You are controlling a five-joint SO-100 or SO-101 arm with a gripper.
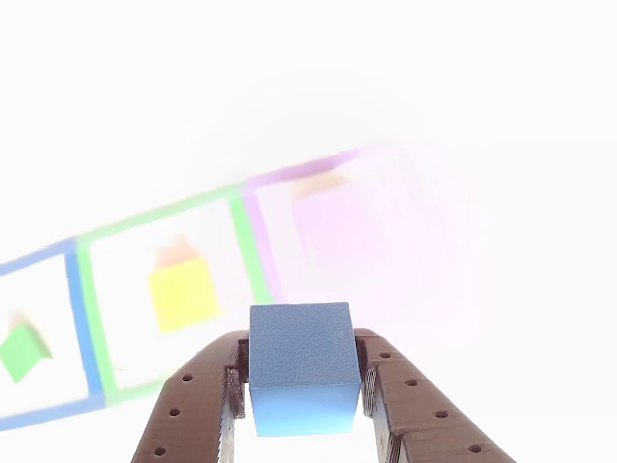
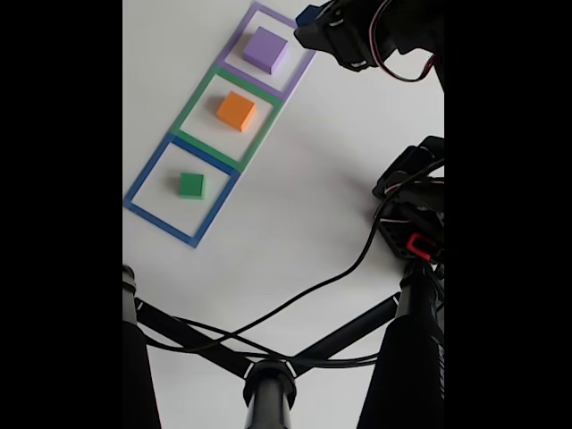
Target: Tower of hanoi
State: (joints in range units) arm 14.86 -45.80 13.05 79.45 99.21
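I see the end effector (image 1: 305, 400) clamped on the blue cube (image 1: 304, 367), its two brown fingers (image 1: 198, 405) pressing either side. In the fixed view it hangs beside the purple outline (image 2: 298, 71), with a blue corner (image 2: 308, 14) peeking out. The purple block (image 2: 265, 48), orange cube (image 2: 236, 111) and green cube (image 2: 190, 185) each sit in separate outlines on the surface (image 2: 295, 214). The other view is overexposed and blurred.

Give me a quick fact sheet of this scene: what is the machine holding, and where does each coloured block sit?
held: blue cube between the fingers of the gripper
gripper position: beside the purple outline in the fixed view
purple outline: purple block
green outline: orange block
blue outline: green block
surface: white table
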